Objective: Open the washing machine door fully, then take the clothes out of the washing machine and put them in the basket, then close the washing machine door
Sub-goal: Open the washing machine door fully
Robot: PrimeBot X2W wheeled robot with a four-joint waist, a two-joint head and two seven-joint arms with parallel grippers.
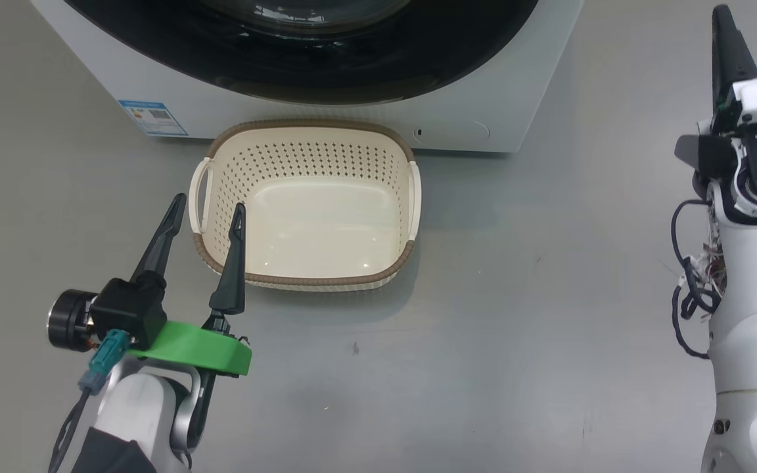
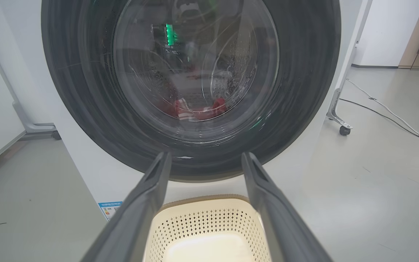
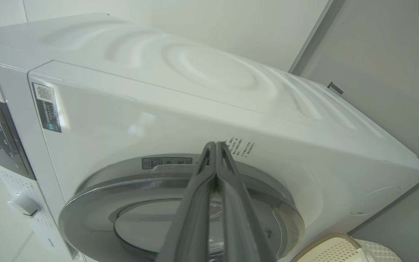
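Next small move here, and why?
Probably bring the shut right tool to the rim of the round glossy black door to start pulling it open: it is closed, the red clothes lie behind its glass, the cream perforated plastic basket is empty.

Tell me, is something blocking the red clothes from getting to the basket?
Yes. The shut washing machine door stands between the clothes inside and the basket, which sits on the floor below it.

Shut washing machine door point(image 2: 191, 91) bars way in; basket point(image 1: 306, 135) just before it (on floor point(image 1: 516, 295)), room either side
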